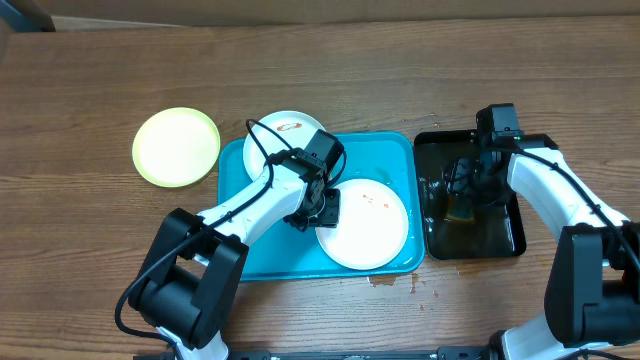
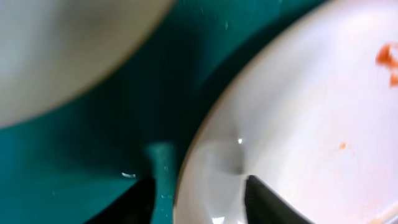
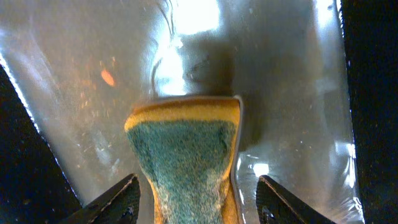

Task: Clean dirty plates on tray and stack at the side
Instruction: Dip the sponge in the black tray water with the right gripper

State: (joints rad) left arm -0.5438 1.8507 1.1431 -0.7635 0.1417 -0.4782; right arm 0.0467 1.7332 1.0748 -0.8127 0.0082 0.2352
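A white plate (image 1: 370, 225) with small reddish smears lies on the right of the turquoise tray (image 1: 265, 250). A second white plate (image 1: 283, 135) with a brown smear rests at the tray's back edge. A pale yellow-green plate (image 1: 176, 146) lies on the table left of the tray. My left gripper (image 1: 322, 208) is open, and its fingers (image 2: 199, 180) straddle the left rim of the smeared plate (image 2: 311, 124), one finger over the tray (image 2: 74, 162). My right gripper (image 1: 465, 195) is open, its fingers (image 3: 196, 183) on either side of a yellow-and-green sponge (image 3: 183, 149).
A black tray (image 1: 505, 235) holding shallow water stands right of the turquoise tray, with the sponge (image 1: 460, 210) in it. A few brown drops lie on the wooden table near the turquoise tray's front right corner (image 1: 385, 280).
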